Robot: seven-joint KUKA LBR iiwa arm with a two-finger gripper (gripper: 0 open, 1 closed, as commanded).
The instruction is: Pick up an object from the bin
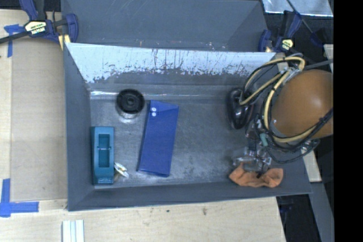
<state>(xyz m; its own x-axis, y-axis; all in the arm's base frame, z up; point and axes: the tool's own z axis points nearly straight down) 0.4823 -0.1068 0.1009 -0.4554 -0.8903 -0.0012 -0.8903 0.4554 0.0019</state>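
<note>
Gripper just above crumpled orange cloth, bin near-rt corner. Flat blue box well left of gripper; teal tape dispenser farther left; black round obj. upper left.

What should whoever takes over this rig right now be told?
Gripper: low at the lower right corner of the bin in the view, over the crumpled orange cloth; a grasp cannot be judged.
Things: black rounded thing just behind the gripper; blue flat box, teal dispenser and black round cap at left.
Done: nothing visibly lifted.
Left: secure one thing, lift it out.
</note>
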